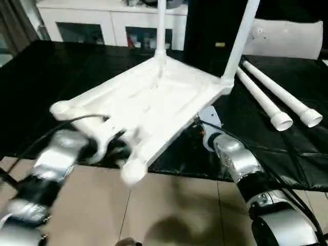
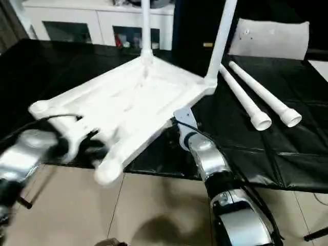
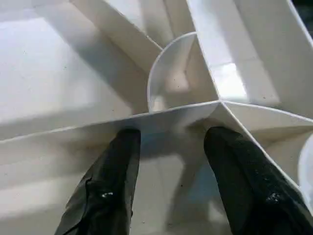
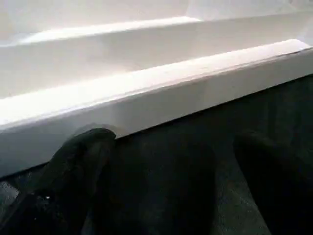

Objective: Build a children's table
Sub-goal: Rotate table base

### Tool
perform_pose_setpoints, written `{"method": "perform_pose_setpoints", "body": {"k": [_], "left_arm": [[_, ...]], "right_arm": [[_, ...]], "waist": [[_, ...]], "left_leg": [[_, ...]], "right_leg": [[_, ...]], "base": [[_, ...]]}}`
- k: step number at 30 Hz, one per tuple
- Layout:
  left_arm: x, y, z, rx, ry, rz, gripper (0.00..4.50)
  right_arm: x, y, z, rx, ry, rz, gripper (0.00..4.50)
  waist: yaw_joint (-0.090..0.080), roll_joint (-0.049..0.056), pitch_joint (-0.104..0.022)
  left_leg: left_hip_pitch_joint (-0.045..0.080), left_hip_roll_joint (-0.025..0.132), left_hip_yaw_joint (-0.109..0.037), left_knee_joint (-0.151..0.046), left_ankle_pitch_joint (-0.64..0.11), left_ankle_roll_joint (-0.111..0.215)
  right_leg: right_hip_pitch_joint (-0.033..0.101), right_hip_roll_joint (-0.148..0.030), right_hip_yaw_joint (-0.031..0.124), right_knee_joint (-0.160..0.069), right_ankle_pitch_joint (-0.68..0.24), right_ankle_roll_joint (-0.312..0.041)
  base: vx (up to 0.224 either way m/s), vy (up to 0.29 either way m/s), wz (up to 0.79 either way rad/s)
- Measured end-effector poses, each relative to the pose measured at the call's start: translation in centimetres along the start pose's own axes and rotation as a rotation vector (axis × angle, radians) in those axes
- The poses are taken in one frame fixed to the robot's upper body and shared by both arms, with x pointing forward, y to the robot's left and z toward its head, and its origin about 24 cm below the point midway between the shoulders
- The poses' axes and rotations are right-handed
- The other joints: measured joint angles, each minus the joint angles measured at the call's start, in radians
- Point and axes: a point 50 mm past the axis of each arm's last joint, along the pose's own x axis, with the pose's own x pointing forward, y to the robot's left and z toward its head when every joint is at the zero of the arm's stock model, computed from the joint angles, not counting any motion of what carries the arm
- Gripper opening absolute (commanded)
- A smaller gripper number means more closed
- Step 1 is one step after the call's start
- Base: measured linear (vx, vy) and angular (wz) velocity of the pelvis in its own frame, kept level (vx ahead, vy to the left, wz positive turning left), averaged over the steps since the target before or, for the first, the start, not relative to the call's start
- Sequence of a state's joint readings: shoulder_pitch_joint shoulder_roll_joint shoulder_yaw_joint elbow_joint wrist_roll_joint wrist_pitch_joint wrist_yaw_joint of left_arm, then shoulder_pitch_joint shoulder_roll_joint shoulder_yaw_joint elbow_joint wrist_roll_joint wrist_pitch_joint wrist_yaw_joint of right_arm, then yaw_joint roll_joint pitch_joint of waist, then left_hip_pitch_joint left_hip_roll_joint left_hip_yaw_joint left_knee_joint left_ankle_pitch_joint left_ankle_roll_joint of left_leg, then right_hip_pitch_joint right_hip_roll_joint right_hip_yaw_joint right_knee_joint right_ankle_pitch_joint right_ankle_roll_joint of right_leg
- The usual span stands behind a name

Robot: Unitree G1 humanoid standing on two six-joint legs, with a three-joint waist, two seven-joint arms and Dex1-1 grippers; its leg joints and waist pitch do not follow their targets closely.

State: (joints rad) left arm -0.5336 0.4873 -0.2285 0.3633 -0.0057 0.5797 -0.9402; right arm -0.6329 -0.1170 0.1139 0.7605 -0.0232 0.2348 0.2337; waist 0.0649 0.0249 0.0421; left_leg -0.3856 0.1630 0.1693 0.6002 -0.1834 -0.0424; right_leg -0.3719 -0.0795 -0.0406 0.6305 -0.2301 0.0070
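Tabletop [image 1: 148, 102] sits upside down and tilted at the desk [image 1: 61, 72] front edge, near corner hanging past it; we see two legs [image 1: 241, 38] standing in its far sockets. Two loose legs [image 1: 277, 97] lie near the right edge. Our left claw [image 3: 171, 147] is spread among the underside ribs; right claw [image 4: 171, 156] is spread just below the tabletop's side edge.
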Motion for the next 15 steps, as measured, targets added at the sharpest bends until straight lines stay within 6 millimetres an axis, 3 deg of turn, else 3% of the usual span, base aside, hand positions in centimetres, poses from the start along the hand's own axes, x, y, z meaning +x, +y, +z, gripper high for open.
{"method": "perform_pose_setpoints", "body": {"k": [6,9,15], "left_arm": [[2.3,0.2,2.2,0.026,-0.097,0.067,2.45],[2.9,0.2,3.0,0.055,-0.138,0.112,2.45],[1.5,0.4,3.8,0.126,-0.205,0.118,2.45]], "right_arm": [[-0.7,-1.6,0.7,0.019,-0.054,-0.065,4.50],[-1.2,-1.8,1.3,0.015,-0.099,-0.075,4.50],[-2.2,-1.6,1.5,0.023,-0.136,-0.074,4.50]], "waist": [[0.014,0.000,0.000],[0.012,0.000,0.000],[0.004,-0.001,0.001]], "left_leg": [[-0.012,0.001,0.001,0.000,0.004,0.006],[-0.016,0.003,0.002,0.001,0.007,0.012],[-0.016,0.007,0.003,0.001,0.008,0.012]], "right_leg": [[-0.010,0.000,-0.001,0.000,0.001,0.002],[-0.014,0.000,-0.003,-0.001,0.002,0.004],[-0.015,0.003,-0.003,0.000,0.002,0.003]], "base": [[0.000,0.000,0.00],[0.000,0.000,0.00],[0.000,0.000,0.00]]}}
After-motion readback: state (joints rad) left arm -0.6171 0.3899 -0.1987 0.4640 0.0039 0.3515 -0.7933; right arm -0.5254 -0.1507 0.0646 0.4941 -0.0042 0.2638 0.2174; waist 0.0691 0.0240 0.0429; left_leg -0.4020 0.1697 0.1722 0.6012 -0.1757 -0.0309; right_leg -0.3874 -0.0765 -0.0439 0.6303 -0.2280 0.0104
